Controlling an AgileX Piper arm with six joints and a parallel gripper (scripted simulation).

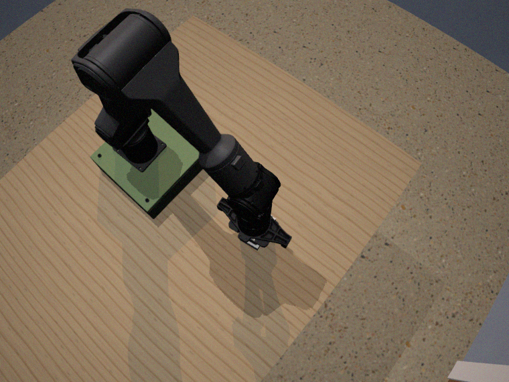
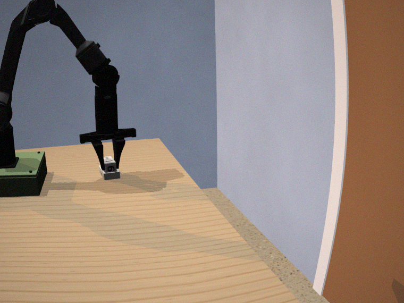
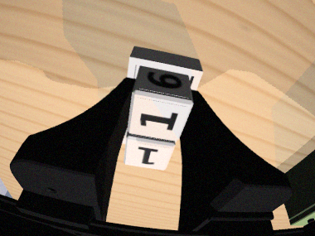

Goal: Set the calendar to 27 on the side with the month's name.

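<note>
My gripper (image 2: 109,164) points straight down over the small white tray (image 2: 109,174) on the wooden table top and is shut on a white date cube (image 3: 161,119). In the wrist view this cube shows a 1 on its top face and a dark side face with a 6 or 9 (image 3: 164,79). It stands slightly higher than the second cube (image 3: 149,155), which also shows a 1 on top and sits just behind it. The tray's far end (image 3: 165,63) shows beyond the held cube. In the overhead view the arm hides the tray and cubes under the gripper (image 1: 264,238).
The arm's green base block (image 1: 146,169) stands on the table close to the left of the tray. The table's right edge (image 2: 188,178) lies a short way from the tray, with speckled floor beyond. A wall (image 2: 272,114) stands to the right.
</note>
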